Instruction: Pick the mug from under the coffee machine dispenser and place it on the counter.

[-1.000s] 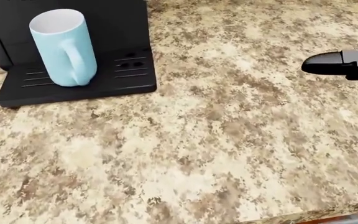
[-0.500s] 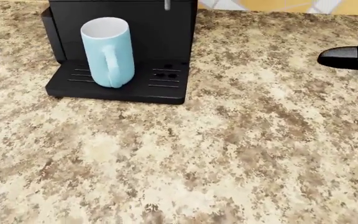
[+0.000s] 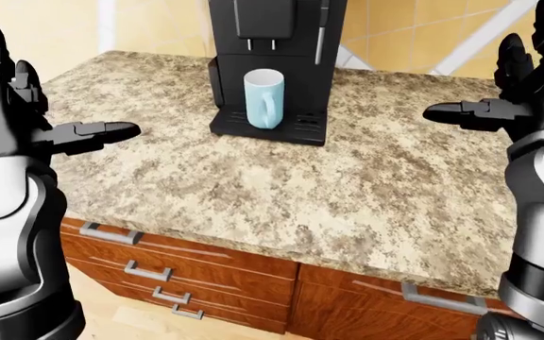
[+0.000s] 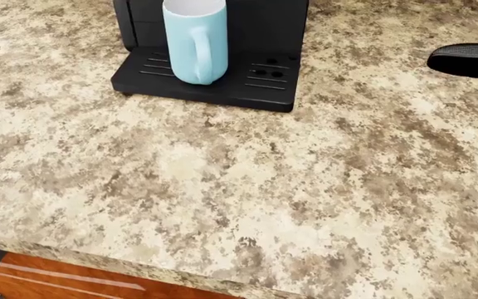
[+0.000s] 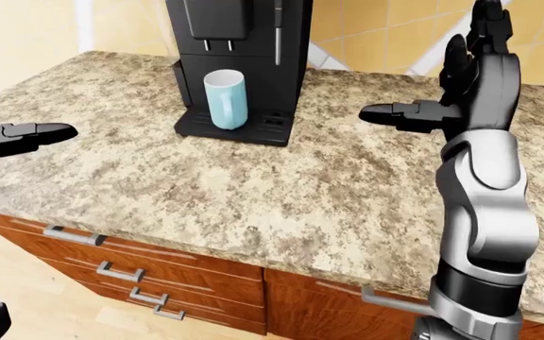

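A light blue mug (image 3: 264, 98) stands upright on the drip tray (image 4: 247, 87) of a black coffee machine (image 3: 276, 42), under its spouts, handle toward me. My left hand (image 3: 26, 92) is raised at the left of the left-eye view, fingers spread open, far from the mug. At the right, my right hand (image 5: 461, 78) is also raised and open, well to the right of the machine. Neither hand touches anything.
The speckled granite counter (image 3: 281, 191) stretches below and to both sides of the machine. Wooden drawers with metal handles (image 3: 147, 270) sit beneath its near edge. Yellow tiled wall (image 3: 414, 35) rises behind the counter.
The camera has moved: the machine and mug shifted right and up in the head view, and the counter's near edge with the drawers came into sight. Both hands remain open.
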